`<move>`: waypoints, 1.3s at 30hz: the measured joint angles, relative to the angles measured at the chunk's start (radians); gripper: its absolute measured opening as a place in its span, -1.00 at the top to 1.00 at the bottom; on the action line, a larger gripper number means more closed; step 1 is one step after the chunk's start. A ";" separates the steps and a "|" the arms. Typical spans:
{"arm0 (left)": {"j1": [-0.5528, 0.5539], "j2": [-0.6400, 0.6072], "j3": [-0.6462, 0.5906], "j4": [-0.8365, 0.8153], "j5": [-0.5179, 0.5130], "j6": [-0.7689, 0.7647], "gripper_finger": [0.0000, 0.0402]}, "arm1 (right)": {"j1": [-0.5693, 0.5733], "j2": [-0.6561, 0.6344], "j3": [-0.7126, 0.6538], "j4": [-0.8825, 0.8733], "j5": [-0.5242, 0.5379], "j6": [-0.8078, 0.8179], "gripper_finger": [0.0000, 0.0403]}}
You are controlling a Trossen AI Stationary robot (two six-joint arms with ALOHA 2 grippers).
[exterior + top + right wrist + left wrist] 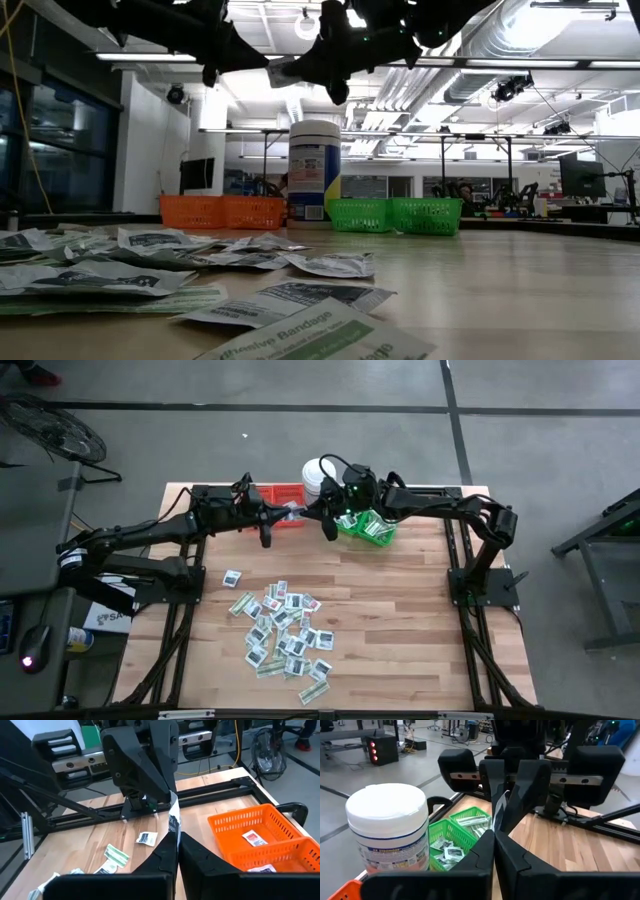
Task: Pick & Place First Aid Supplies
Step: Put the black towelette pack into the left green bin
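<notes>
Both grippers met above the table's far edge: the right gripper [174, 837] and the left gripper [493, 837] were each clamped on one packet [173, 817]. Loose packets [283, 630] lay mid-table, one reading "Adhesive Bandage" [300, 340]; the tub [390, 832] read "2X STRONGER".

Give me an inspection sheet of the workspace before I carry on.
Surface: wooden table, bare on its right half.
Job's things: loose packets heaped mid-table; some already in the orange bin and green bin.
Clutter: white tub between the bins.
Grippers: left gripper and right gripper meet in mid-air above the bins, both shut on one thin packet.
Cables: black cables along the table's left and right sides; yellow cable on the floor.
Surroundings: floor fan beyond the table.
</notes>
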 joint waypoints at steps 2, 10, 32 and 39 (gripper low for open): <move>0.000 0.000 -0.001 -0.001 0.001 0.003 0.94 | -0.001 0.000 0.000 0.001 -0.001 0.008 0.98; 0.000 0.000 -0.001 0.000 0.010 0.038 0.33 | -0.009 -0.003 0.000 -0.065 0.033 0.022 0.99; 0.001 -0.139 -0.001 -0.113 -0.175 0.198 0.04 | -0.254 -0.099 -0.005 -0.701 0.114 -0.106 1.00; 0.054 -0.139 -0.001 -0.127 -0.128 0.217 0.04 | -0.339 -0.042 -0.005 -0.751 -0.019 -0.207 1.00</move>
